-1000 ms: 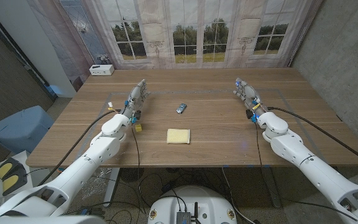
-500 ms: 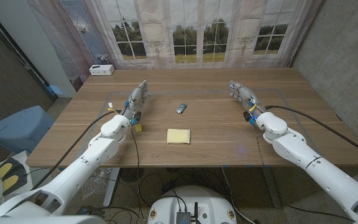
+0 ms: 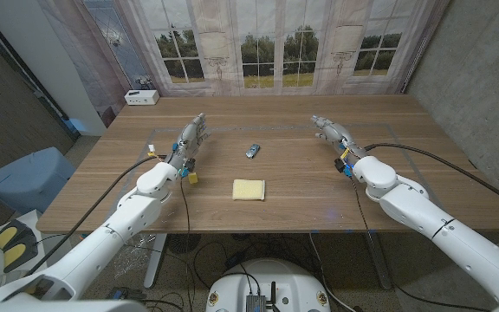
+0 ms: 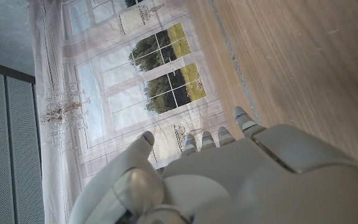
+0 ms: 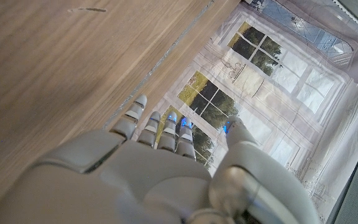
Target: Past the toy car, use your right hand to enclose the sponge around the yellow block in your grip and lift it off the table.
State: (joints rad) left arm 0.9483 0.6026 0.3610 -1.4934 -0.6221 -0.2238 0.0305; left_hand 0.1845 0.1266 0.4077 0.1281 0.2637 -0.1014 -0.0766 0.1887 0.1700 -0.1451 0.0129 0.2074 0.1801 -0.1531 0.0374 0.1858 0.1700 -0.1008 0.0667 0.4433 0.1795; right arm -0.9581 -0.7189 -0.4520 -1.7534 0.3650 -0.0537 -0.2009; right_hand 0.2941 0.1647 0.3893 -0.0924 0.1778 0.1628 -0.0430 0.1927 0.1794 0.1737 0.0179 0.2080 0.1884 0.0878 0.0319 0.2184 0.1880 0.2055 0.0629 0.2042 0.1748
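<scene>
Just right of the table's [image 3: 388, 108] middle, the right hand [image 3: 329, 130] is hovering open and empty; it should be swinging past the toy car [image 3: 253, 151] toward the sponge [image 3: 249, 189].

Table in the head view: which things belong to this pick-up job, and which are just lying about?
Job:
sponge, pale yellow, flat near the table's front middle
toy car, blue, beyond the sponge
right hand, holding nothing

Lying about:
white box at the far left corner
left hand, holding nothing
small yellow piece by the left wrist
</scene>
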